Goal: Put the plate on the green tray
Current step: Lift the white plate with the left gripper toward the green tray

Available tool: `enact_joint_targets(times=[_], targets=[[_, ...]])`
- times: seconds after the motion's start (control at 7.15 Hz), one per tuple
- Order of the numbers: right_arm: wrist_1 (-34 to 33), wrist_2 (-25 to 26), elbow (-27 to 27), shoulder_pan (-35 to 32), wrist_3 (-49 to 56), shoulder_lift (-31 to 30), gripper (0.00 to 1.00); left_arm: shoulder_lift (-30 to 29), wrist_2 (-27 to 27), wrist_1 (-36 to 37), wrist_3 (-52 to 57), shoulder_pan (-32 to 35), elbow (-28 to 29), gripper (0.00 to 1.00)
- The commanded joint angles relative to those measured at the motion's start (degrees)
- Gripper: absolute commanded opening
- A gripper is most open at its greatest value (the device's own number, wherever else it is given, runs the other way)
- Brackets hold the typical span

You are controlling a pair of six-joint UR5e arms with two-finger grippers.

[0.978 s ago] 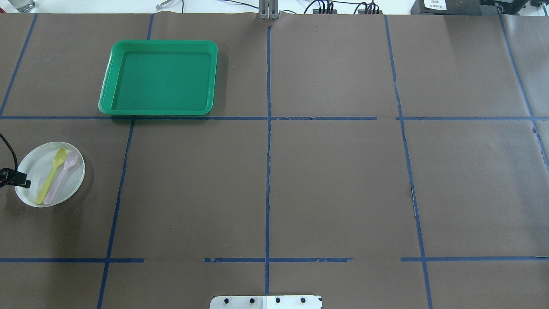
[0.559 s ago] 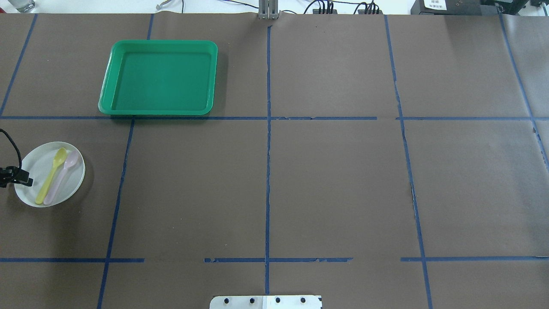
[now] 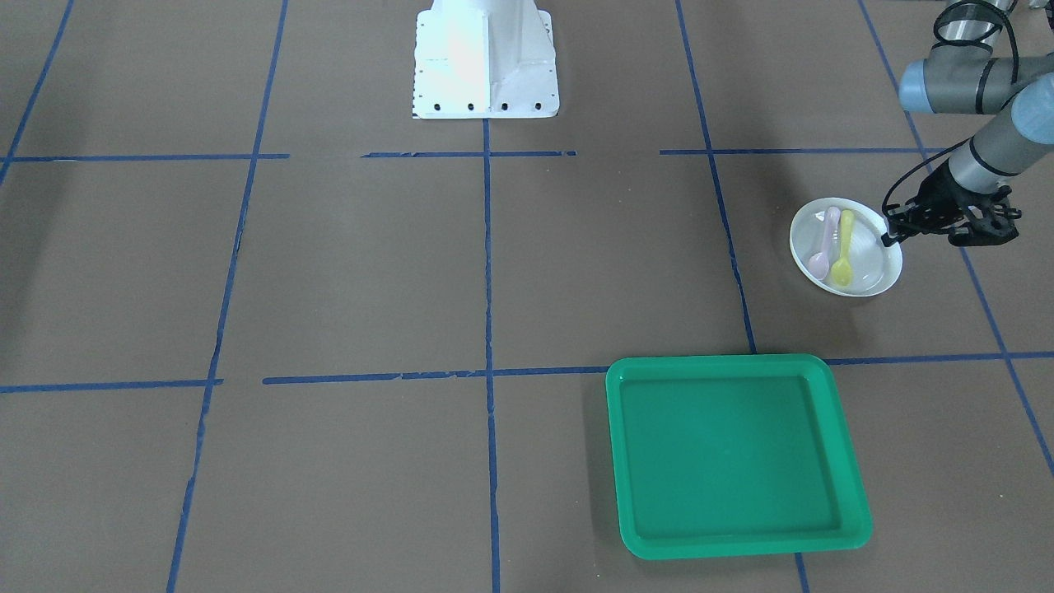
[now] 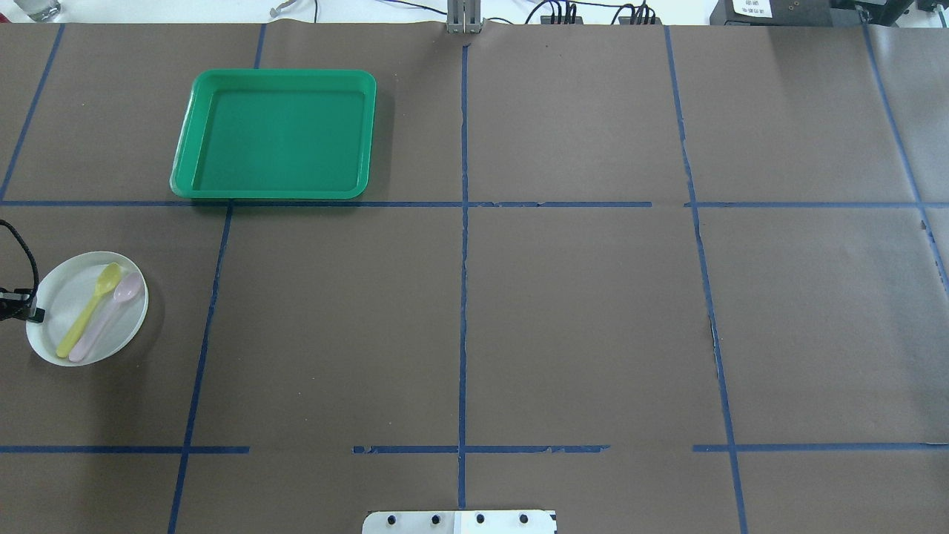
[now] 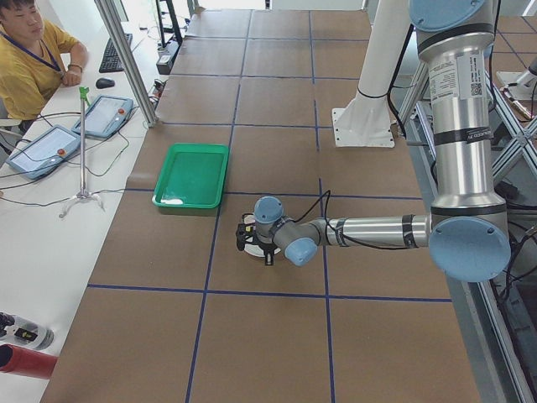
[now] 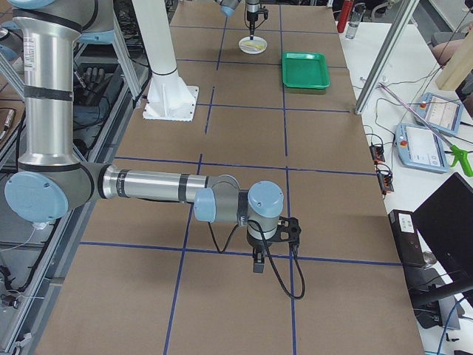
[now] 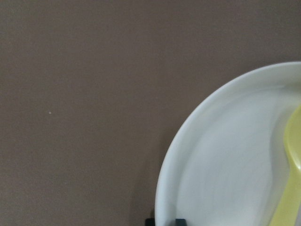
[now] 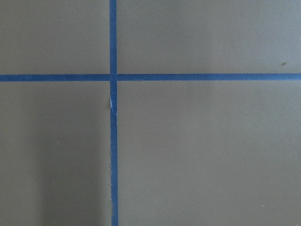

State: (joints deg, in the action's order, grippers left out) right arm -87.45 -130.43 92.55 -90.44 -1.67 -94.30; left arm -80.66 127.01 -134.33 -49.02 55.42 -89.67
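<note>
A white round plate (image 4: 74,330) lies at the table's left, with a yellow spoon (image 4: 93,308) and a pink spoon (image 4: 111,311) on it. My left gripper (image 4: 31,315) is at the plate's left rim. In the left wrist view its fingertips (image 7: 178,221) sit on either side of the plate's rim (image 7: 225,165), shut on it. The green tray (image 4: 274,73) lies empty beyond the plate, apart from it. In the front-facing view the plate (image 3: 869,265), left gripper (image 3: 888,237) and tray (image 3: 741,360) show too. My right gripper (image 6: 256,265) hangs over bare table, far from both; I cannot tell whether it is open or closed.
Brown paper with blue tape lines covers the table. The robot's white base (image 3: 486,66) stands at the near middle edge. An operator (image 5: 29,59) sits at a side bench with tablets. The right wrist view shows only paper and a tape cross (image 8: 113,77).
The plate with its spoons has shifted slightly toward the robot's side of the table. The left gripper has stayed nearly in place at the rim.
</note>
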Motion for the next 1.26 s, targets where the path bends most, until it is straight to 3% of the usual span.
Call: enact_joint_targets(times=[0.0, 0.7, 0.98, 1.12], targets=[[0.0, 0.0, 0.0, 0.0, 0.0, 0.0, 1.0, -0.4, 5.6, -0.1, -2.5, 0.4, -2.8, 0.0], [0.0, 0.0, 0.0, 0.0, 0.0, 0.0, 1.0, -11.1, 10.8, -0.1, -15.4, 2.9, -3.3, 0.0], [0.0, 0.0, 0.0, 0.0, 0.0, 0.0, 1.0, -19.0, 10.8, 0.1, -24.5, 3.0, 0.4, 0.0], [0.0, 0.0, 0.0, 0.0, 0.0, 0.0, 1.0, -24.1, 10.5, 0.6, -28.8, 2.9, 5.1, 0.0]])
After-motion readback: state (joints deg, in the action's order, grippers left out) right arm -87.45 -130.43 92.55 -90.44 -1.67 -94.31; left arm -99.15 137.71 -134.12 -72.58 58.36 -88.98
